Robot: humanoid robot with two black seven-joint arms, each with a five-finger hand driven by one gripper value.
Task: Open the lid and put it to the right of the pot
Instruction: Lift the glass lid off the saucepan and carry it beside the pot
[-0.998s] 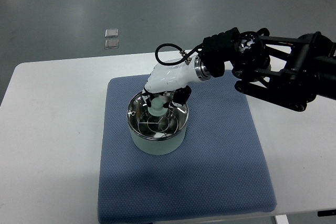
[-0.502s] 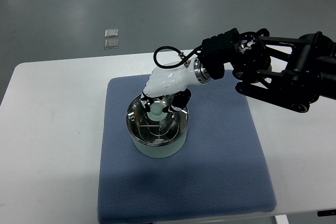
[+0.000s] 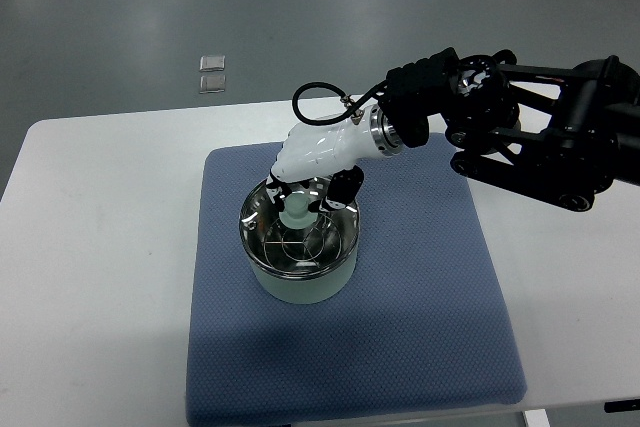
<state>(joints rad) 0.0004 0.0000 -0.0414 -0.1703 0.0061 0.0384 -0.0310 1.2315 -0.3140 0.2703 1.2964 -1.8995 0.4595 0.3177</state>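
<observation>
Reaching in from the right edge, our right arm stretches leftward over the white table, a bundle of black struts and joints ending in a metal wrist ring and a glossy white hand shell with a black cable looping above it. Under it we see a blue mat, square with rounded corners and a fine dotted weave, lying flat on the smooth tabletop. On the mat's upper left part stands the pot, a round pale green cylinder with a shiny steel rim. The lid sits on the pot, a clear glass disc in a metal band that mirrors the room's light. Our right hand points down and to the left, wrist bent, with its black-tipped fingers pinched around the pale knob at the lid's centre. On the grey floor beyond the table we make out two small square plates, one just above the other.
</observation>
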